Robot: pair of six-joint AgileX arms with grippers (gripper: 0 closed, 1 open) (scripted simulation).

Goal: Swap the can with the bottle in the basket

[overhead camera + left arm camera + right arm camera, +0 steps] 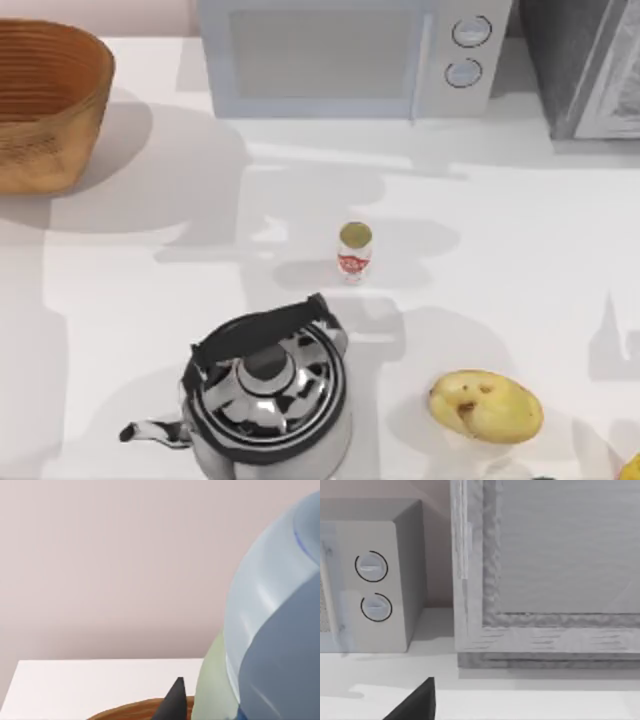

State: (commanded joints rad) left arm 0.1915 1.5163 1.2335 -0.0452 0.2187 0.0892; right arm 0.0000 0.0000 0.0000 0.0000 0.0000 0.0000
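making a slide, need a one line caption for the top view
Can stands mid-table between microwave and kettle, basket far left, potato right.

top: overhead, table (520, 250) | R wrist: low, near microwave (375, 580), shared w/ top | L wrist: prob. basket (135, 711) rim

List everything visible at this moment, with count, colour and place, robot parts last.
basket: 1, orange-brown wicker, top view's far left.
can: 1, white with red label and dull-gold top, upright on the table near its middle, outside the basket.
kettle: 1, shiny metal with black handle, near edge, left of centre.
potato: 1, yellow, near edge, right of the kettle.
microwave: 1, white with two round dials, far edge, centre.
grey cabinet: 1, far right corner.
pale blue rounded object: 1, close in the left wrist view; identity unclear.
left end effector: dark fingertip above the basket rim.
right end effector: dark fingertip facing the microwave.
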